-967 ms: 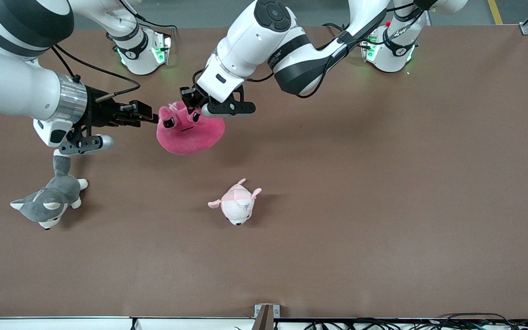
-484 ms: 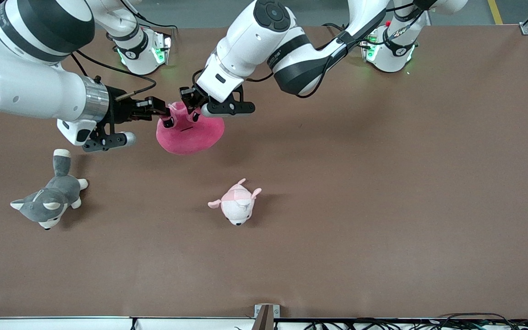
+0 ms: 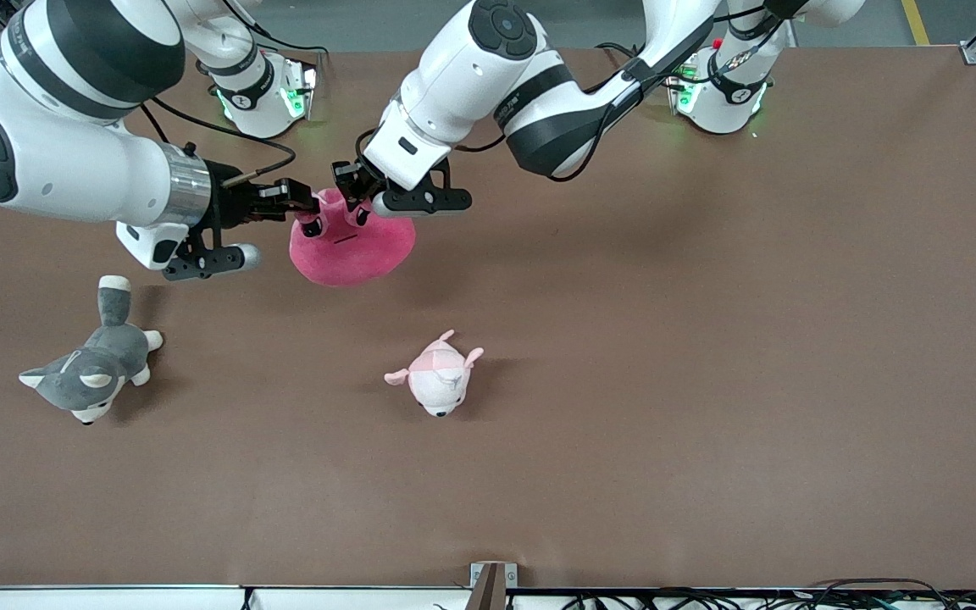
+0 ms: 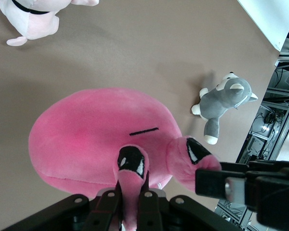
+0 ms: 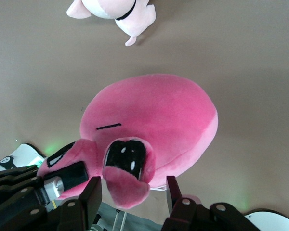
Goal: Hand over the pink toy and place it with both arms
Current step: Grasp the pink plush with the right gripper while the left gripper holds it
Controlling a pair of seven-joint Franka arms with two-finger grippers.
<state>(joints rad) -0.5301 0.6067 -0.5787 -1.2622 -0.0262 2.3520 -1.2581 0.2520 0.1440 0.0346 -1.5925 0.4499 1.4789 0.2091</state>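
**Handover: right gripper now straddling the toy's ear, not yet clamped**

The left gripper (image 3: 352,188) is clamped on one eye-stalk ear of the pink toy (image 3: 352,246) and holds it hanging above the bench (image 3: 708,339). In the left wrist view its fingers (image 4: 108,207) are pinched tight on the stalk with the toy (image 4: 101,134) dangling below.

Change over the last second: the right arm has edged in a little. Its gripper (image 3: 300,203) was short of the toy; now it sits at the toy's other ear, right beside the left gripper. The left arm and toy haven't shifted.

Right wrist view: the right gripper's fingers (image 5: 91,195) stand apart, one on each side of the ear, with visible gaps. So the ear is between the jaws, but not gripped.

Meaning for the task: the pre-grasp looks done. Next, I'd say, the right gripper closes on the ear, then the left releases. If the left lets go first, the toy drops.

Untouched below the grippers, on the bench: grey husky plush (image 3: 90,373) toward the right arm's end, pale pink-and-white plush (image 3: 437,377) below the held toy, nearer the front camera.
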